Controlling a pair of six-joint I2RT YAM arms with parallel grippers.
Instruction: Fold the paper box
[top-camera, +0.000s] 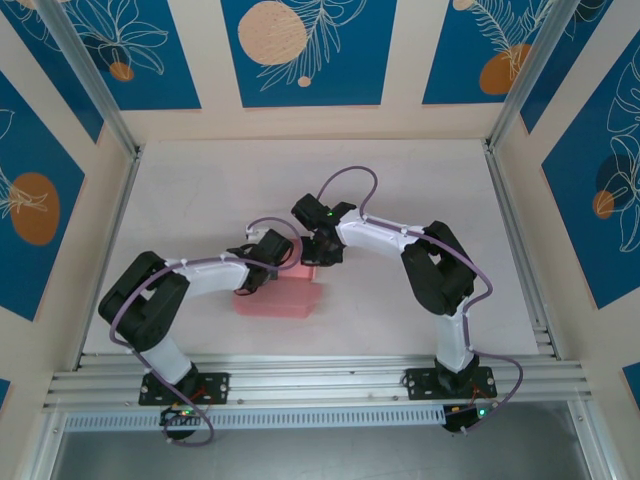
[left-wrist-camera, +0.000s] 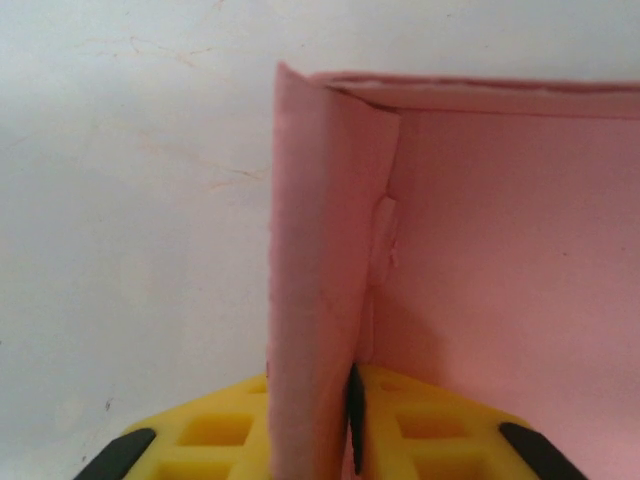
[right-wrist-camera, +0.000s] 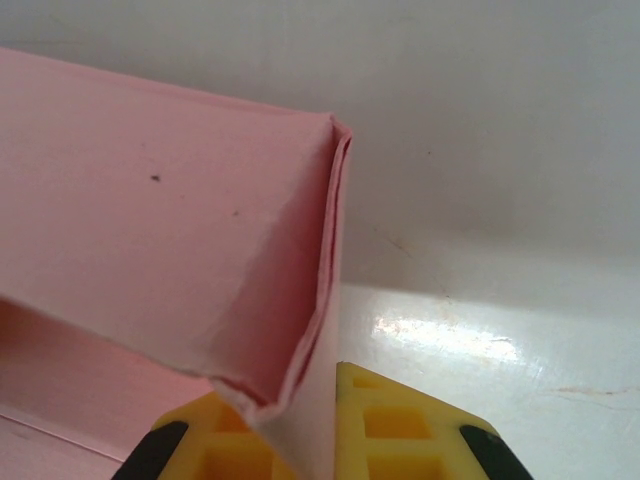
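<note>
Part open, the left gripper's (left-wrist-camera: 335, 430) yellow fingers (left-wrist-camera: 430, 430) straddle a standing side wall of the paper box (top-camera: 285, 298), right by a folded corner. The right gripper (right-wrist-camera: 300, 440) is clamped tight on a doubled flap at another corner. The box sits mid-table (top-camera: 400, 180) between the two arms. Partway there, I'd judge: walls are up and corners creased, but from above it looks open, so tucking and closing remain. Count: one pink box, two grippers, both at it.

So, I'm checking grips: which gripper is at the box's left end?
The left gripper, part open around the paper box's left wall; the right gripper pinches its far right corner instead.
</note>
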